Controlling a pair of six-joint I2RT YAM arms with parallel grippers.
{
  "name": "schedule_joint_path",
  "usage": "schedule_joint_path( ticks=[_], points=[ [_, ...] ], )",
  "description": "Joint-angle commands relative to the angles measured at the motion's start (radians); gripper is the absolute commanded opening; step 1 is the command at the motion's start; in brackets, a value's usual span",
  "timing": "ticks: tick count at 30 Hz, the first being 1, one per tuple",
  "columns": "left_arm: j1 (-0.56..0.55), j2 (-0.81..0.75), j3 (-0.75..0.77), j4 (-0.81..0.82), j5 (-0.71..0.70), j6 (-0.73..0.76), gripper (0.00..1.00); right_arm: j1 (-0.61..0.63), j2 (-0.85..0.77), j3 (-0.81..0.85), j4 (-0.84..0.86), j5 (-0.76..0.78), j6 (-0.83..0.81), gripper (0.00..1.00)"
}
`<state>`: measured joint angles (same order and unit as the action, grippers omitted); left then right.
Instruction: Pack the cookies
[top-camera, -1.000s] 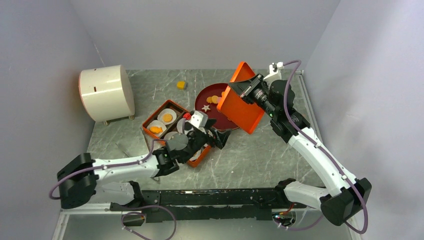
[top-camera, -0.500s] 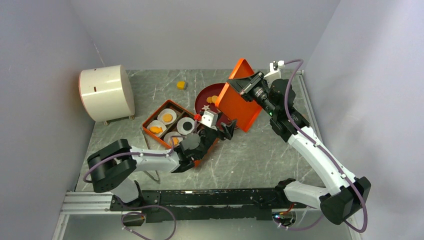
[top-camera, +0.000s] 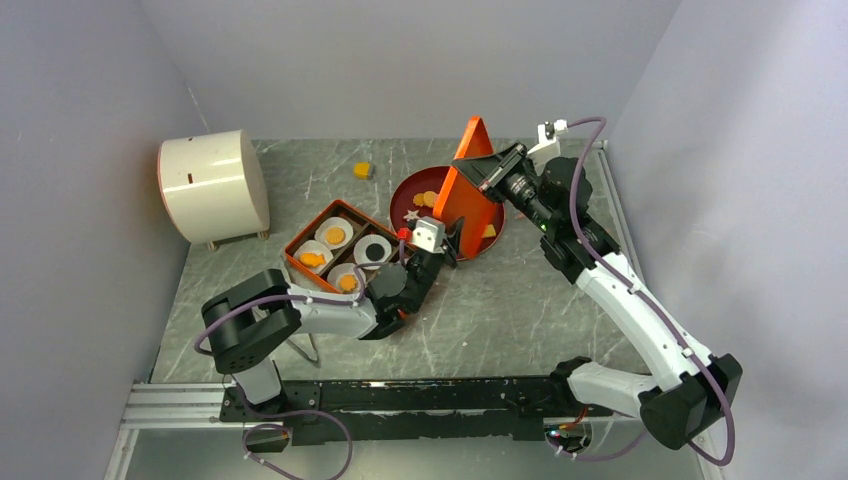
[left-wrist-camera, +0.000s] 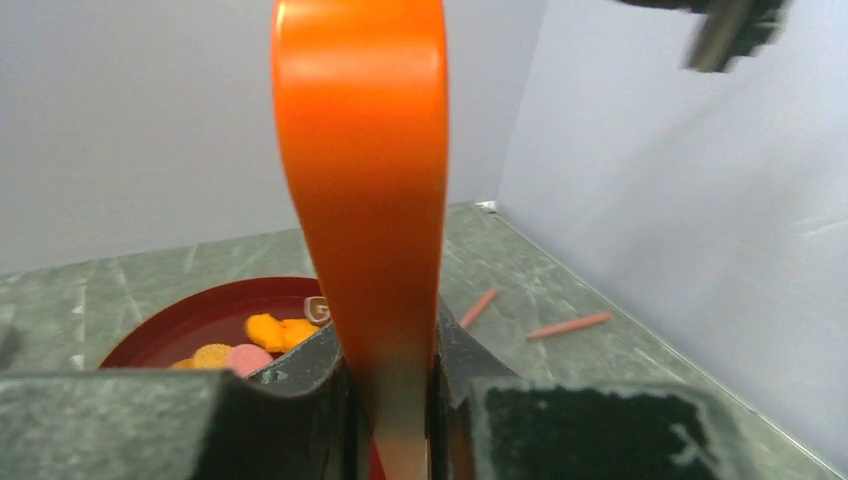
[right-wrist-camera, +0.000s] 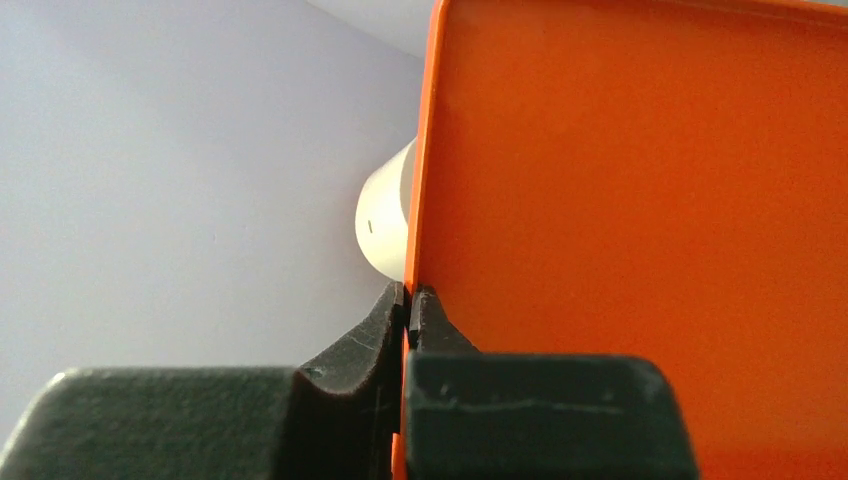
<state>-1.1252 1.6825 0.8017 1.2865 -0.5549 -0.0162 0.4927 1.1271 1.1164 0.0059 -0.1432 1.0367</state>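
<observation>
An orange box lid (top-camera: 470, 185) stands nearly on edge above the dark red plate (top-camera: 403, 188). My right gripper (top-camera: 487, 172) is shut on its upper rim, the jaws pinching the thin edge (right-wrist-camera: 410, 300). My left gripper (top-camera: 452, 238) is shut on the lid's lower edge (left-wrist-camera: 390, 400). Cookies (top-camera: 427, 198) and a white star (top-camera: 411, 215) lie on the plate; orange, yellow and pink ones show in the left wrist view (left-wrist-camera: 265, 330). The orange box (top-camera: 300, 250) holds paper cups with cookies (top-camera: 335, 236) and a dark round (top-camera: 376, 251).
A white cylindrical container (top-camera: 212, 186) lies at the back left. One loose yellow block (top-camera: 362, 170) sits on the table behind the box. Two thin orange sticks (left-wrist-camera: 568, 325) lie on the table right of the plate. Walls close in on three sides.
My left gripper moved forward from the box to the lid and closed on its lower edge. The right gripper turned the lid from face-on to nearly edge-on.
</observation>
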Motion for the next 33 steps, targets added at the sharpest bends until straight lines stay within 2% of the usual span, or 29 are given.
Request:
schedule_joint_path(
  ticks=[1,2,4,13,19,28,33],
  points=[
    [-0.002,-0.018,-0.011,0.14,-0.033,0.198,0.09,0.001,-0.054,0.067,0.026,-0.001,-0.068,0.0],
    [-0.002,-0.026,-0.019,0.152,-0.034,0.247,0.06,0.001,-0.061,0.069,0.014,0.0,-0.077,0.02],
    [-0.002,-0.042,-0.023,0.172,-0.035,0.332,0.05,0.001,-0.077,0.073,-0.002,0.004,-0.098,0.1],
    [-0.002,-0.11,0.008,0.113,0.035,0.773,0.05,0.0,-0.164,0.101,-0.168,0.095,-0.18,0.57],
    [-0.002,-0.144,-0.01,0.099,0.053,1.028,0.05,0.0,-0.211,0.065,-0.266,0.136,-0.163,0.75],
    [-0.004,-0.175,-0.029,0.025,0.117,1.173,0.05,0.0,-0.184,-0.027,-0.23,0.038,-0.069,0.76],
    [-0.004,-0.191,-0.04,-0.039,0.139,1.244,0.05,0.0,-0.168,-0.055,-0.178,0.005,-0.031,0.68]
  ],
)
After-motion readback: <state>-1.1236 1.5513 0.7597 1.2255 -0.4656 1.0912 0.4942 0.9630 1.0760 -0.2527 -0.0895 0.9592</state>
